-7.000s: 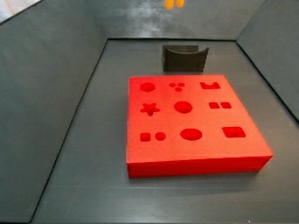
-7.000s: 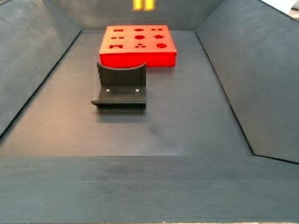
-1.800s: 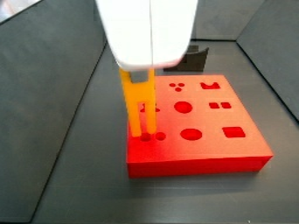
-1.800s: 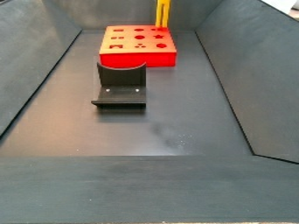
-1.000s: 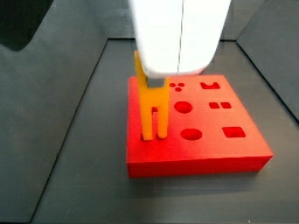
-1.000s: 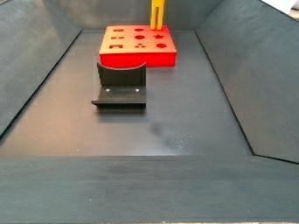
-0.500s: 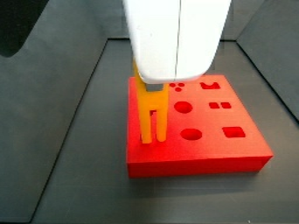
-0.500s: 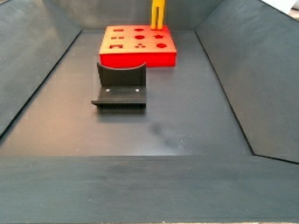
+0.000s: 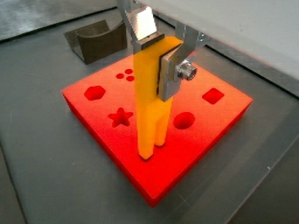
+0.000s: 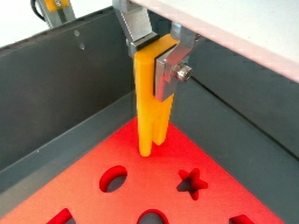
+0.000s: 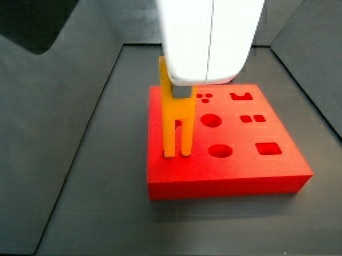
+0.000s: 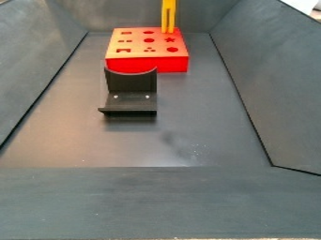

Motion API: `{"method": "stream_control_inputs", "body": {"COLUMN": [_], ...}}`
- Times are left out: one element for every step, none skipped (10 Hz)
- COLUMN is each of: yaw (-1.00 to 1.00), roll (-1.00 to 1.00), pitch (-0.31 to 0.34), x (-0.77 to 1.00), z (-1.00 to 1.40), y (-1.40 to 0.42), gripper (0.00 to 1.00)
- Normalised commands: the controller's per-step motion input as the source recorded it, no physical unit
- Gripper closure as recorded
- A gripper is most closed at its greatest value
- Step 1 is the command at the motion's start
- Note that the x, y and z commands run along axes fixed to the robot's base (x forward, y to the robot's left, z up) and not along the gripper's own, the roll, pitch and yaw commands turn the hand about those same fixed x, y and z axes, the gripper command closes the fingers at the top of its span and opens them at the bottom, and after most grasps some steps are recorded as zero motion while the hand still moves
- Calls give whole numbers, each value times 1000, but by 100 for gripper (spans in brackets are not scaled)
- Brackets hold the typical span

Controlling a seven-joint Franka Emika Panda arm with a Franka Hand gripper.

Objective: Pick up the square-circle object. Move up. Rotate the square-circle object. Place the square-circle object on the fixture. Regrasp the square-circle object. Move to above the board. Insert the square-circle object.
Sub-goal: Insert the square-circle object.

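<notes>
My gripper [image 9: 158,54] is shut on the square-circle object [image 9: 151,109], a long yellow peg held upright; both also show in a wrist view, gripper [image 10: 155,59] and peg [image 10: 151,101]. The peg's lower end stands at the red board [image 9: 219,115], by the small cut-outs at its front left corner in a side view [image 11: 173,128]. I cannot tell whether the end is in a hole. The dark fixture [image 12: 129,89] stands on the floor beside the board [image 12: 131,54], apart from the gripper. The peg [image 12: 168,13] rises at the board's far corner there.
The arm's white housing [image 11: 207,40] hides the fixture and the board's back in a side view. Grey walls [image 12: 38,84] slope up around the floor. The fixture [image 9: 98,40] sits past the board's far corner in a wrist view.
The gripper came down from high above with the peg to the board's front left corner. Over the last second it shifted only slightly sideways.
</notes>
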Motion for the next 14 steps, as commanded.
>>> {"method": "stream_control_inputs", "body": {"yaw": [-83,-60,-151,-260,-277,-220,-171,-151,-117,-89,-37,0,0,0], "roll": [13,39,34,6,0,0,-23,-36,-24,-3,0,0,4,39], "pitch": [0,37,63,30,0,0,0,0,-56,-21,-50,-140,-181,-171], "x": [46,0,-49,-206,-194,-14,0,0,37,9,0,0,-66,-63], "z": [-400,-380,-297,-180,-166,-217,-249,-297,-466,-374,-349,-443,-449,-389], "y": [0,-11,-163,-263,-257,-89,0,0,0,0,0,-31,-23,-69], "gripper": [100,100,100,100,100,100,100,100,100,100,100,100,100,100]}}
